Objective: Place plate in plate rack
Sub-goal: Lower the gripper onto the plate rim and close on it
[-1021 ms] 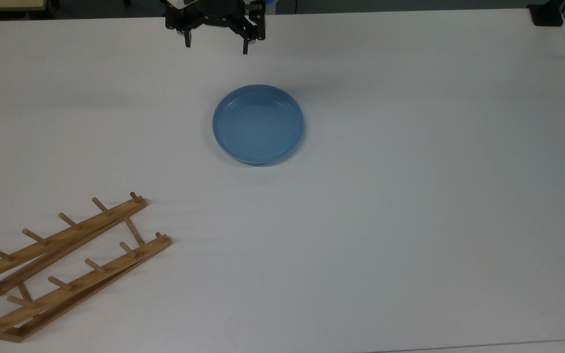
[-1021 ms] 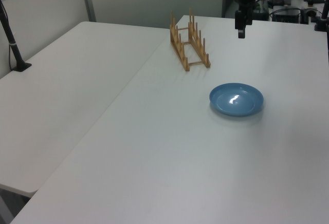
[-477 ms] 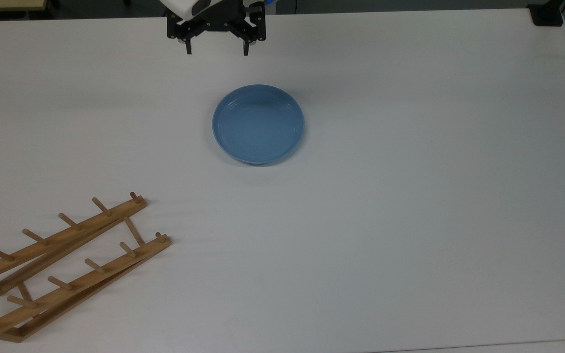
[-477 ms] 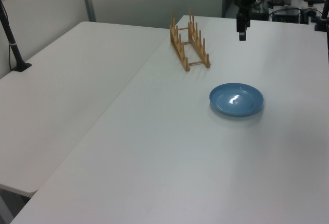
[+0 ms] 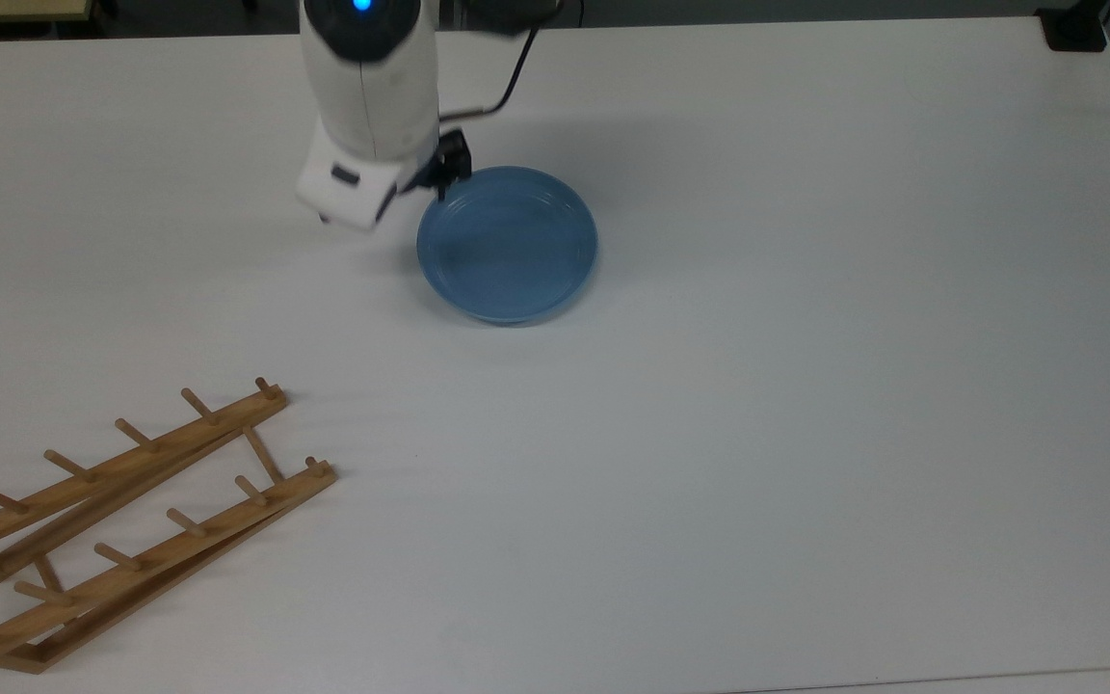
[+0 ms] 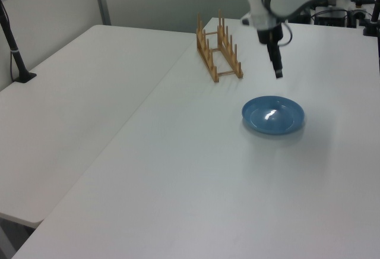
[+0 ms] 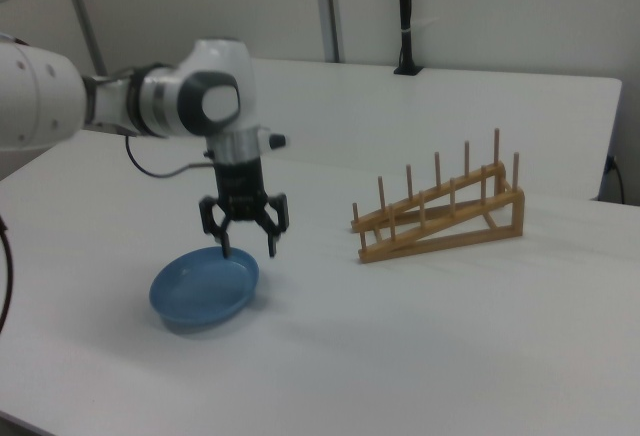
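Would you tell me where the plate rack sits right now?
The plate rack stands in the top view's lower-left corner of the table, well apart from the plate.

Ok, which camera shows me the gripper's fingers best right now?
The right view: the gripper faces it, both fingers spread above the plate. The top view hides most of it under the arm; the left view sees it edge-on.

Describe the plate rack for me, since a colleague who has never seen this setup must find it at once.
Start from the big white table. In the top view, look to its lower left corner, well away from the blue plate and the gripper hovering beside it. The plate rack lies there, the one wooden thing: two light-brown rails with rows of upright pegs, sloping like a ramp.
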Controlling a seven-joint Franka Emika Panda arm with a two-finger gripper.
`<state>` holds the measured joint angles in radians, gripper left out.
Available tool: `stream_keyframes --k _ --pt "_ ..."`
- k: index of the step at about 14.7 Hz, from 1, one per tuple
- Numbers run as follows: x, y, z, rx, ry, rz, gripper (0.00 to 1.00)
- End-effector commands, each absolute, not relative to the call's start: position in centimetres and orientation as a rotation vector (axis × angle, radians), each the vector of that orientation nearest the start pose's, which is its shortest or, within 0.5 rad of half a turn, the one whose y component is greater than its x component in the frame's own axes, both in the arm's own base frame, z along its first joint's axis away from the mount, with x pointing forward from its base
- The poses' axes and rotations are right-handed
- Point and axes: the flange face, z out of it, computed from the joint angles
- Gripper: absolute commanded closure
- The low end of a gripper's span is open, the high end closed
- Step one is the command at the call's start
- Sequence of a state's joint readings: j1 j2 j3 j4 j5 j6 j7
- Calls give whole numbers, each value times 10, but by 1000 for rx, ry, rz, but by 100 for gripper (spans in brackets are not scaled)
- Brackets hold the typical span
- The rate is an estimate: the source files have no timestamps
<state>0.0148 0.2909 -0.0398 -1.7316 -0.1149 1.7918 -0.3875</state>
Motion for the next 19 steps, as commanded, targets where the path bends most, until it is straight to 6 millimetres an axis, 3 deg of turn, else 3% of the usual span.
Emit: stream_keyframes --k 1,4,5,7,9,10,14,15,18,19 --pt "622 -23 345 -3116 -689 415 52" --pt "624 -17 316 -3111 -672 455 81" --pt "626 -17 314 -3123 -642 439 89" --pt "627 -17 310 -3123 -636 444 97" --pt "627 -17 310 -3123 -631 440 98" --pt "627 -18 311 -3126 -615 437 83" --pt "627 -18 312 -3131 -589 443 73" --pt "627 -17 312 -3131 -592 441 74" --pt "628 -17 313 -3132 -592 433 100" --pt "629 -18 315 -3133 -591 429 100"
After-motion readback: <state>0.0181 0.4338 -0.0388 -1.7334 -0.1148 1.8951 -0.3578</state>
